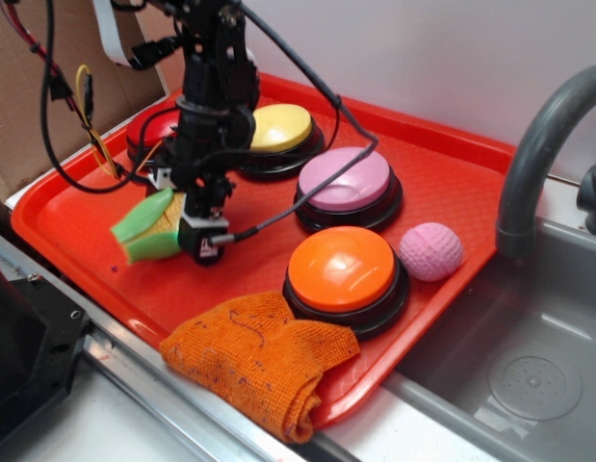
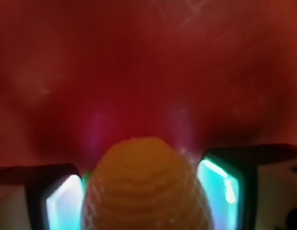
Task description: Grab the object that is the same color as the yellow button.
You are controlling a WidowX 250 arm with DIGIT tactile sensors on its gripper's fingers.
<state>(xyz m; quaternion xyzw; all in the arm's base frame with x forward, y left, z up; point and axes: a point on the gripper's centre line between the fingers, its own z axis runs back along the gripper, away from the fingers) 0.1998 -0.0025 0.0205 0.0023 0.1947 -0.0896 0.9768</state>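
The object, a toy corn cob (image 1: 148, 228) with yellow kernels and light green husk, lies tilted at the left of the red tray (image 1: 442, 164). My gripper (image 1: 194, 214) comes down on its yellow end. In the wrist view the corn cob (image 2: 147, 165) fills the space between the two fingers, and both pads (image 2: 66, 206) press against its sides, so the gripper (image 2: 147, 191) is shut on it. The yellow button (image 1: 278, 127) sits on its black base at the back of the tray, just behind the arm.
On the tray are also a red button (image 1: 151, 130) partly behind the arm, a pink button (image 1: 344, 180), an orange button (image 1: 341, 269), a pink textured ball (image 1: 430, 251) and an orange cloth (image 1: 264, 356) over the front rim. A sink (image 1: 529, 375) and grey faucet (image 1: 538, 144) stand right.
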